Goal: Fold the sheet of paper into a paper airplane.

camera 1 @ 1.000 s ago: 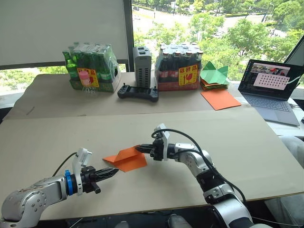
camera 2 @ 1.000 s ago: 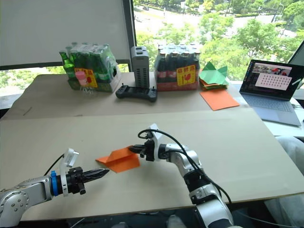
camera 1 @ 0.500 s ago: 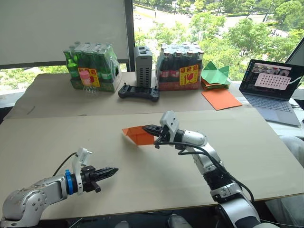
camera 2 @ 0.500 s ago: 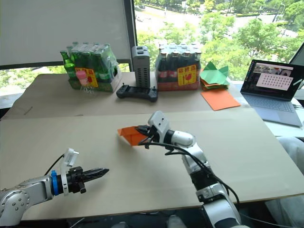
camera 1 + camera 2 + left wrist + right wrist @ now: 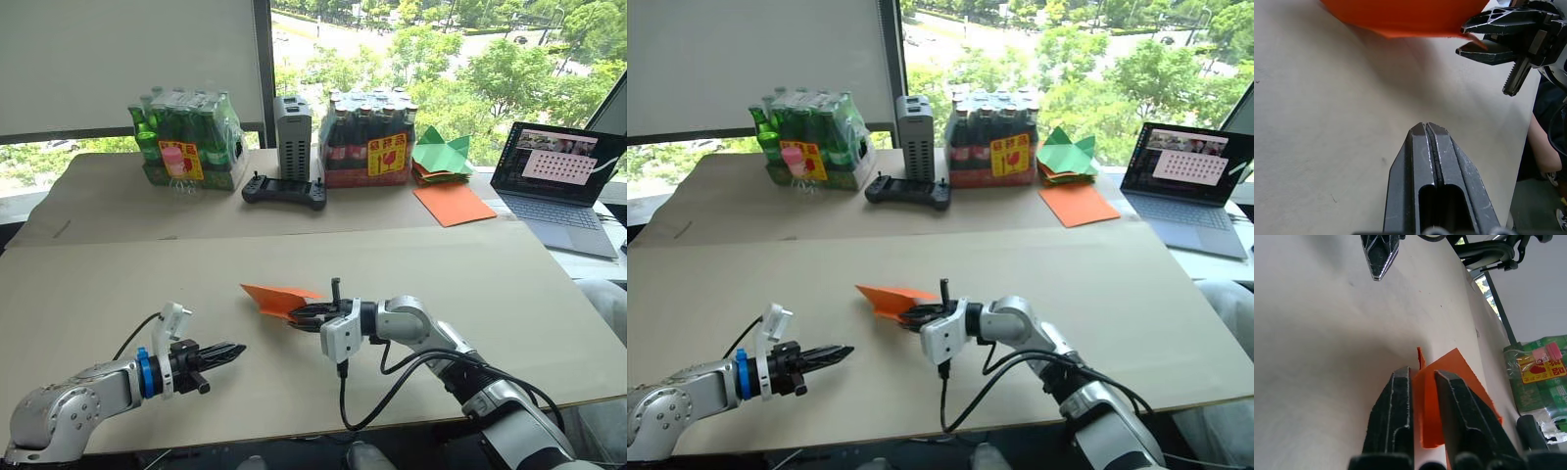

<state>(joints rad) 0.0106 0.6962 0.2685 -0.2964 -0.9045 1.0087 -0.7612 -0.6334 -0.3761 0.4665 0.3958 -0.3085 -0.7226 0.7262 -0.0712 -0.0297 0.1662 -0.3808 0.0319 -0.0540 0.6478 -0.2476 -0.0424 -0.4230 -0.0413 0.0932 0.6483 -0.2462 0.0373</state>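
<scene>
Paper airplane [image 5: 277, 297] loose at its right end between right gripper's opening fingers | left gripper [image 5: 238, 350] pressed together, empty, near-left, apart.

Change vs. earlier frames: right gripper [image 5: 306, 313] rolled over at wrist, camera block moved from above the fingers to below, and dropped from upper centre to mid-frame. Paper airplane [image 5: 276, 298], now loose between the opening fingers, went from raised w/ fold showing at upper centre to a flatter wedge, nose pointing frame-left, low over cardboard.
</scene>
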